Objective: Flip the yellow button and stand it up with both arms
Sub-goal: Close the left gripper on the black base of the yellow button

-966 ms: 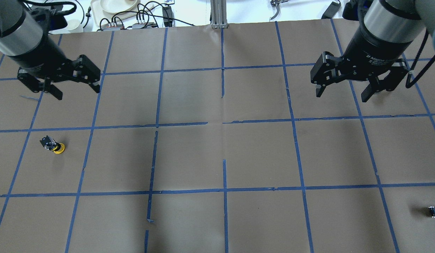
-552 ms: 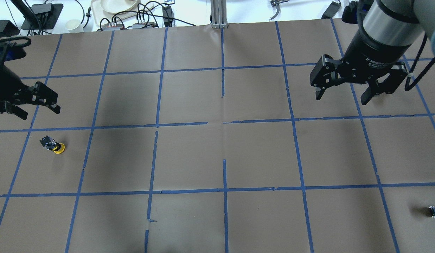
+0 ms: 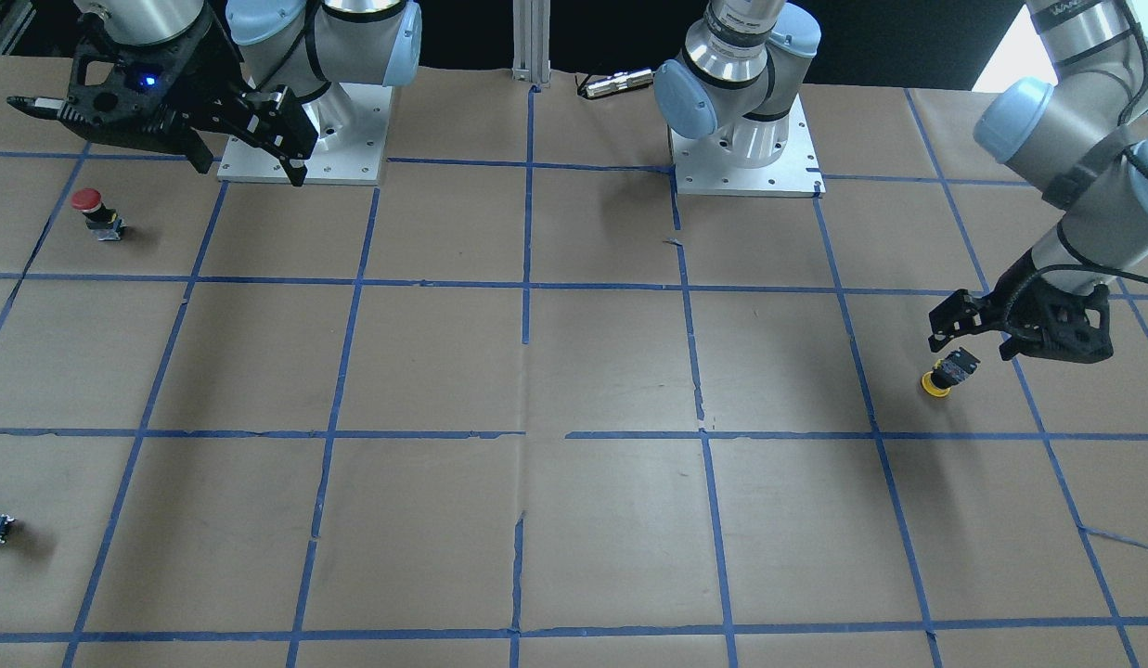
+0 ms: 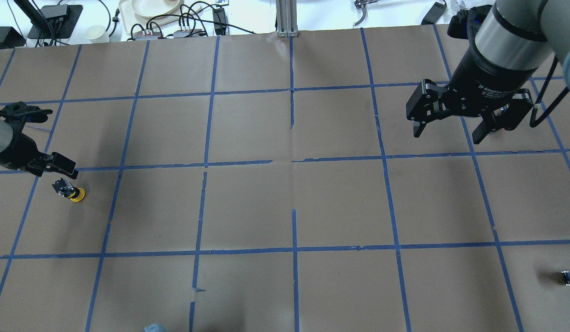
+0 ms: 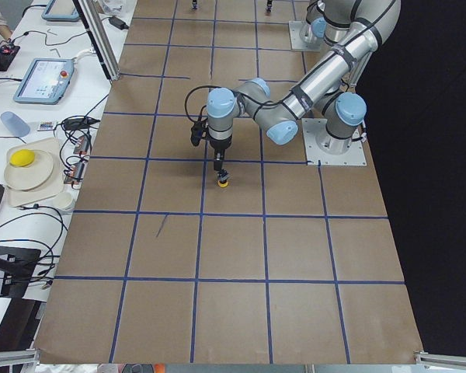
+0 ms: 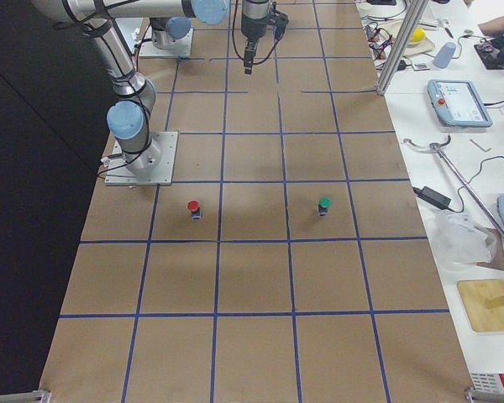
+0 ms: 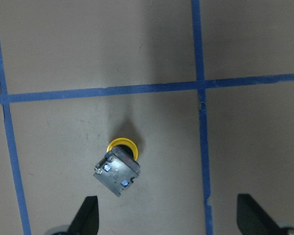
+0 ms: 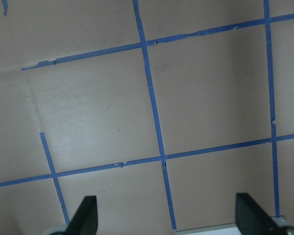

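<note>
Barely started, as I read it: the small yellow mushroom-cap push-button on its black contact body (image 4: 71, 191) lies tipped over on the brown paper-covered table (image 4: 266, 207) near the robot's left edge, cap low, metal contacts toward the wrist camera, nothing touching it. The left black two-finger gripper (image 7: 167, 218) hovers just above it, fingers spread wide and empty. The right black gripper (image 4: 448, 133) hangs well apart on the far side, also spread and empty, so the grasp, the two-arm flip and standing it up all remain.
</note>
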Controlling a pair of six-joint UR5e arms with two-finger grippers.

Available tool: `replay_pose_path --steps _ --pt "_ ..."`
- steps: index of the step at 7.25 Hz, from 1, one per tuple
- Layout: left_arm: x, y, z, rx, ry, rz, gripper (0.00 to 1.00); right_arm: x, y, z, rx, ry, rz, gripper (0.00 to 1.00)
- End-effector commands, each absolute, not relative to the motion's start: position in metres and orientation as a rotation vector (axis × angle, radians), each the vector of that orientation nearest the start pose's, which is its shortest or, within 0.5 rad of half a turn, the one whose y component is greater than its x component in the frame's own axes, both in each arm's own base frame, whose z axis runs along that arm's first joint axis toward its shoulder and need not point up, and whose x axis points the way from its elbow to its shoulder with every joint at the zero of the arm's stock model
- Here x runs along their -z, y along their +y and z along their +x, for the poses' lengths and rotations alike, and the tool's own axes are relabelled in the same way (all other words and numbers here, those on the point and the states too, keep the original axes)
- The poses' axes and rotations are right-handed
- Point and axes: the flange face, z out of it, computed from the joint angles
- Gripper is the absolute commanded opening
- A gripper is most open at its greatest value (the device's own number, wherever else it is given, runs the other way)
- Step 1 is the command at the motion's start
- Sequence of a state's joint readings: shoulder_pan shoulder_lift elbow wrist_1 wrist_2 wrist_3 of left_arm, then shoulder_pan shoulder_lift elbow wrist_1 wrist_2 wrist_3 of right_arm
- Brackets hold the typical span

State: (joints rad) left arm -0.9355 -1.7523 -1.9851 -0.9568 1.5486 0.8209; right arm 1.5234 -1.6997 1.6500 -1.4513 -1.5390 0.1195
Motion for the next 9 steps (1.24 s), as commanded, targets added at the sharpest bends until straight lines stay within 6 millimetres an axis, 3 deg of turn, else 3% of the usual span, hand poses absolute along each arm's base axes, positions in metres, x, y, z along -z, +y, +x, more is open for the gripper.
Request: replay_pose_path --steps 1,3,5,6,7,8,9 --pt "-0.233 -0.488 0.198 0.029 3.025 0.835 0.99 -0.497 -0.435 0.116 -0.109 3.099 0.261 1.0" --pt "-0.222 -0.476 0.194 -0.057 2.915 1.157 0.99 -0.497 -0.435 0.116 -0.112 3.098 0.269 1.0" --pt "-0.216 -0.47 0.199 -0.08 2.911 1.199 0.98 -0.496 -0.436 0.117 -0.109 3.097 0.269 1.0" --pt "-0.214 -0.469 0.201 -0.078 2.915 1.193 0.87 -0.497 -0.435 0.117 -0.109 3.099 0.269 1.0" --pt "-0.218 -0.472 0.204 -0.076 2.907 1.192 0.5 -0.497 -0.435 0.117 -0.112 3.099 0.269 1.0" --pt "-0.218 -0.472 0.203 -0.074 2.908 1.19 0.24 -0.497 -0.435 0.117 -0.109 3.099 0.269 1.0" --pt "-0.219 -0.472 0.204 -0.071 2.92 1.177 0.11 -0.497 -0.435 0.117 -0.107 3.097 0.268 1.0"
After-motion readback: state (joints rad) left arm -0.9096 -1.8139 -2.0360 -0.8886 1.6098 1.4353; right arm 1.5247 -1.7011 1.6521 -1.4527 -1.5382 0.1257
